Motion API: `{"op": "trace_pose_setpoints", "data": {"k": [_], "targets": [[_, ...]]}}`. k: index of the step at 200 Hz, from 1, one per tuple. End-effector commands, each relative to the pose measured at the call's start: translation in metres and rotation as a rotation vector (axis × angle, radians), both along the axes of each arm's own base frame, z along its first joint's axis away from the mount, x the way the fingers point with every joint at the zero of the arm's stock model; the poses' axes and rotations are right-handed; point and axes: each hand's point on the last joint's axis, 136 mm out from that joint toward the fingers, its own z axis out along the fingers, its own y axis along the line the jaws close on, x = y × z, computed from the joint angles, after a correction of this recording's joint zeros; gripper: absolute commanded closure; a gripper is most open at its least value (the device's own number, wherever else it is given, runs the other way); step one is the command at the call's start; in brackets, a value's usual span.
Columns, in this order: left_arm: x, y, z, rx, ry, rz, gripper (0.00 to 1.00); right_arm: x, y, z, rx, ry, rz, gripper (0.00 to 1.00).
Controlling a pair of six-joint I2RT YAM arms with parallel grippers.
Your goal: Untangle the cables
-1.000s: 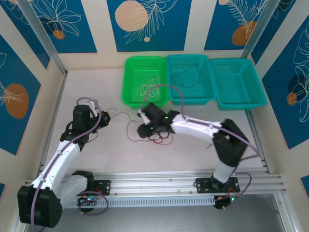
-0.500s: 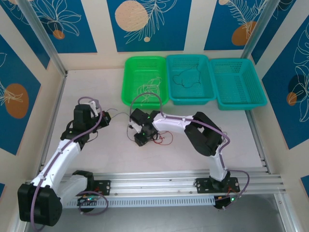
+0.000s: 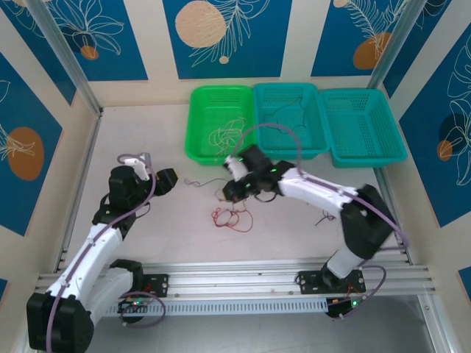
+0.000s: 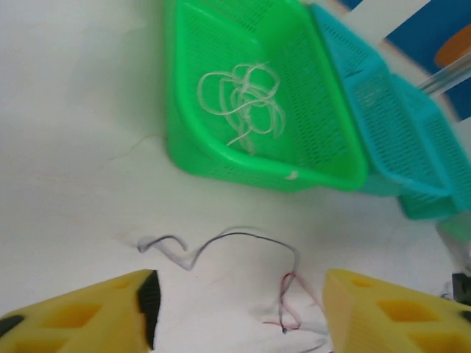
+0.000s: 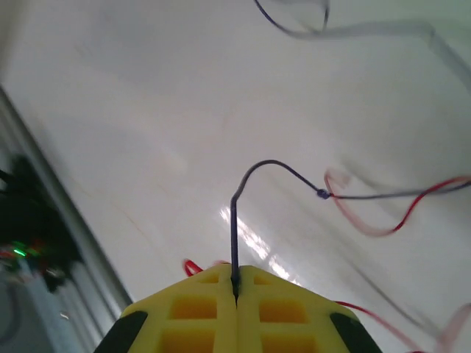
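My right gripper [image 5: 235, 283], clamped tight, is pinching a dark cable [image 5: 233, 235] over the white table [image 4: 73, 110]; my left gripper [image 4: 239, 301] is gaping empty, green basket [image 4: 221, 158] ahead, blue walls [image 3: 228, 37] beyond.

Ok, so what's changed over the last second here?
The left end effector opened and let go of the dark cable, which now lies slack on the table. The right end effector closed on that cable farther along and drew away to the right. The red cable, the green basket and the two teal baskets stayed put.
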Motion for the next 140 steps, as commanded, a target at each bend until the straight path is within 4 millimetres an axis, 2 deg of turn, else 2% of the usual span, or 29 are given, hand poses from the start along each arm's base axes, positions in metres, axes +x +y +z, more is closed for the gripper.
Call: {"op": "trace_pose_setpoints", "data": {"k": [1, 30, 68, 76, 96, 114, 140], "targets": [[-0.009, -0.022, 0.018, -0.073, -0.114, -0.128, 0.35, -0.002, 0.002, 0.04, 0.238, 0.047, -0.025, 1.0], [-0.024, -0.051, 0.012, -0.13, -0.1, -0.257, 0.34, -0.001, -0.007, 0.06, 0.333, 0.061, -0.057, 1.0], [-0.05, -0.124, -0.01, -0.132, -0.021, -0.515, 0.24, -0.003, -0.006, 0.067, 0.37, 0.072, -0.061, 1.0], [-0.047, -0.132, -0.02, -0.129, 0.02, -0.505, 0.23, -0.002, -0.006, 0.068, 0.377, 0.075, -0.067, 1.0], [-0.031, -0.135, -0.047, -0.165, 0.115, -0.409, 0.22, -0.001, -0.007, 0.075, 0.399, 0.074, -0.079, 1.0], [-0.022, -0.143, -0.05, -0.241, 0.128, -0.394, 0.22, -0.001, -0.008, 0.08, 0.412, 0.074, -0.097, 1.0], [-0.028, -0.175, -0.054, -0.283, 0.199, -0.514, 0.19, 0.002, -0.007, 0.085, 0.447, 0.087, -0.132, 1.0]]}}
